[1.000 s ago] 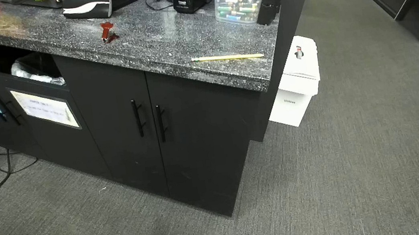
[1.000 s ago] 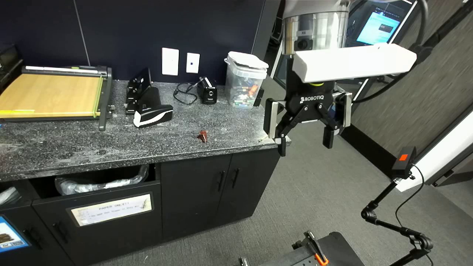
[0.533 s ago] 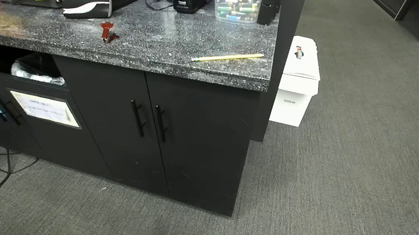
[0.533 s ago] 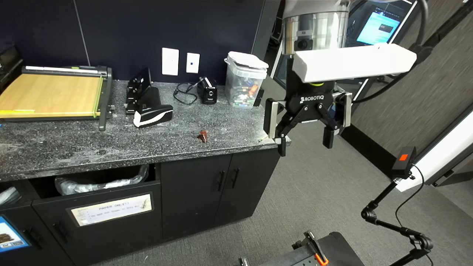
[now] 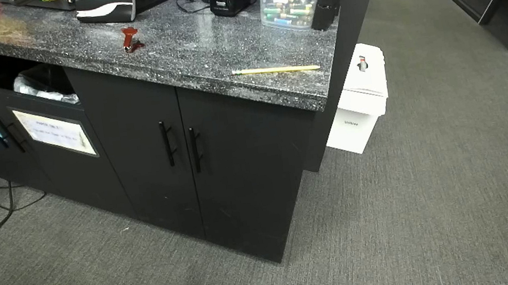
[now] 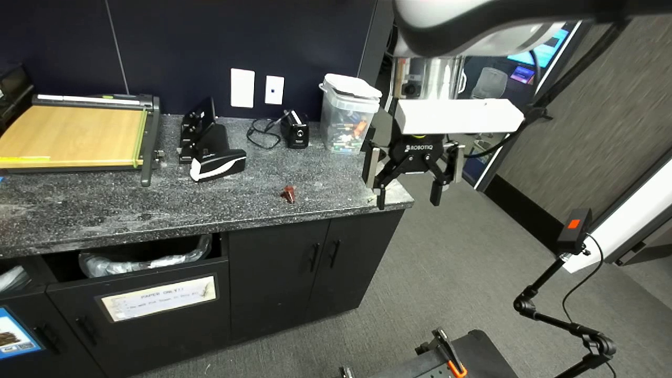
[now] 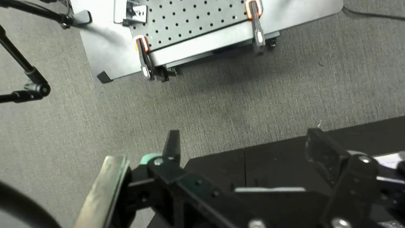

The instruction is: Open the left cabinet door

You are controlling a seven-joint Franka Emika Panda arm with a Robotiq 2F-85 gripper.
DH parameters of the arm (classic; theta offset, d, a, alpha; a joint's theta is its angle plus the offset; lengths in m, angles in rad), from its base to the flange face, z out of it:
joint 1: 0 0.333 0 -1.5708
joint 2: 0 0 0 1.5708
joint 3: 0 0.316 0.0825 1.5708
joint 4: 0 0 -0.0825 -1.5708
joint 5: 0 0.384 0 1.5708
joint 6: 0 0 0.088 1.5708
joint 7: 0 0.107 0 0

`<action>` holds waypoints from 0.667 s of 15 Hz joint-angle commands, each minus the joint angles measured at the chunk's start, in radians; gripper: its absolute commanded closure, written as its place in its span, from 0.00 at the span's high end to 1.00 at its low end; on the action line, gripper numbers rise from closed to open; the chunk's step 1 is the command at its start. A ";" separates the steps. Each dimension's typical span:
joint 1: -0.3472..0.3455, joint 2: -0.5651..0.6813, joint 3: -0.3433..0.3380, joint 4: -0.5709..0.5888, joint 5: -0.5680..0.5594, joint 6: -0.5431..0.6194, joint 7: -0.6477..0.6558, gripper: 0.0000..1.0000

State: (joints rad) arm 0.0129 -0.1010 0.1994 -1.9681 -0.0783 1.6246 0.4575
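The left cabinet door is a flat matte-black panel, shut, in both exterior views [image 5: 136, 143] [image 6: 273, 278]. Its slim vertical black handle [image 5: 167, 144] is near its right edge and also shows in an exterior view [image 6: 314, 257]. The twin door [image 5: 248, 172] beside it is shut too. My gripper [image 6: 408, 196] is open and empty, pointing down by the counter's right end, above and to the right of the doors. In the wrist view the open gripper [image 7: 243, 139] shows part of the left door [image 7: 278, 161] beyond its fingers; the handle is barely visible there.
The speckled counter [image 6: 252, 210] overhangs the doors. On it are a red staple remover [image 5: 129, 39], a pencil [image 5: 276, 69], a stapler [image 6: 218, 164] and a clear tub [image 6: 349, 115]. A jointed black stand [image 6: 556, 320] and a table with clamps [image 7: 202, 44] stand before the cabinet.
My gripper has moved left and a little upward in the exterior view, and a white arm link has come into view above it. It stays open. The doors have not moved.
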 commanded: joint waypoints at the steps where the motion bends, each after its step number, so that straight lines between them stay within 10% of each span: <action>1: -0.001 0.142 -0.074 0.011 -0.038 0.209 -0.058 1.00; 10: 0.017 0.621 -0.208 0.001 -0.063 0.874 -0.137 1.00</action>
State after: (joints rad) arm 0.0050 0.3843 0.0185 -1.9964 -0.1392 2.3440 0.3483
